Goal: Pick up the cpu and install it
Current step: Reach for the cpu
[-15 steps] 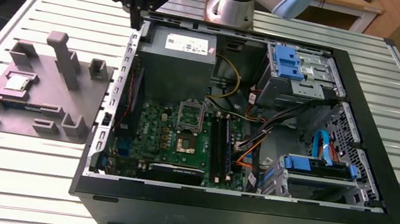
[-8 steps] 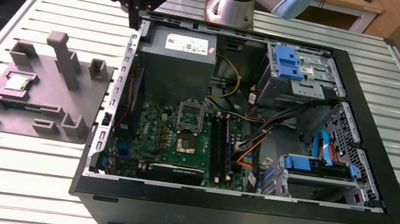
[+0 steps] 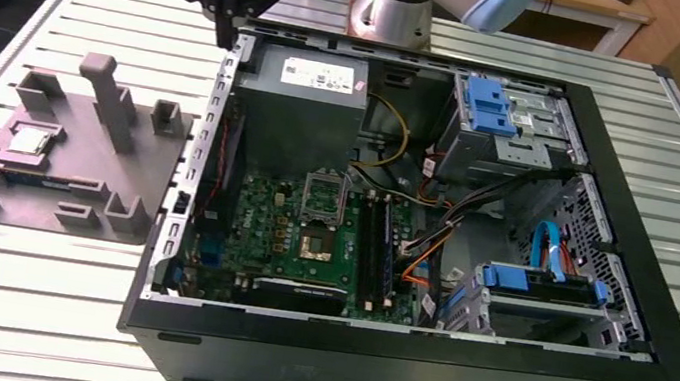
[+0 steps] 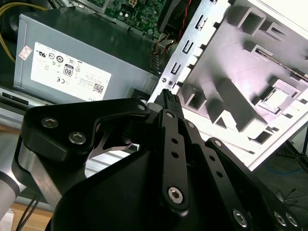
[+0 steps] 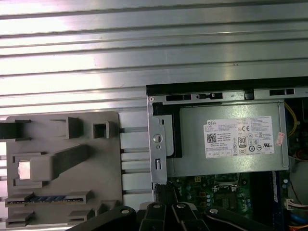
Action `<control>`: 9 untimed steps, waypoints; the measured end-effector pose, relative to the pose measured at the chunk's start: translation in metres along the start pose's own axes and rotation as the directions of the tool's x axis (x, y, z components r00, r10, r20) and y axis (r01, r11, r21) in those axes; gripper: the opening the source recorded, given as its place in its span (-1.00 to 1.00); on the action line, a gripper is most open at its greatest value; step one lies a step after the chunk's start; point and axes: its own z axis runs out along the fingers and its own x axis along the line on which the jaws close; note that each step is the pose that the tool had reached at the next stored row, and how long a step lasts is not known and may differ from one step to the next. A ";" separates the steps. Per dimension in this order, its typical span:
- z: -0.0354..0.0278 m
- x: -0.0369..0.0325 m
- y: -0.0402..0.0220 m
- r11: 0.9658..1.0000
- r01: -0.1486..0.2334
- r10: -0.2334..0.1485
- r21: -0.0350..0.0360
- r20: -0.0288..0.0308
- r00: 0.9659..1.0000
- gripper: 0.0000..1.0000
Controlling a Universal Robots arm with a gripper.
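Sitting metal-top up, cpu rests in a fitted pocket of grey moulded tray, likely to keep it square for pickup. Well apart, gripper hangs above computer case corner beside power supply, fingers clenched together, holding nothing.

The table is ribbed, shiny metal. The tray looks matt grey plastic; the cpu has a silvery metal top. The gripper is matt black.
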 end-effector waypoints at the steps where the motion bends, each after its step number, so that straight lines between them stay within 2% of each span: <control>1: 0.0000 0.0004 0.0000 1.000 0.000 0.000 0.000 0.000 1.000 -0.80; 9: 0.0000 0.0042 -0.0003 1.000 0.000 0.000 0.000 0.000 1.000 -0.80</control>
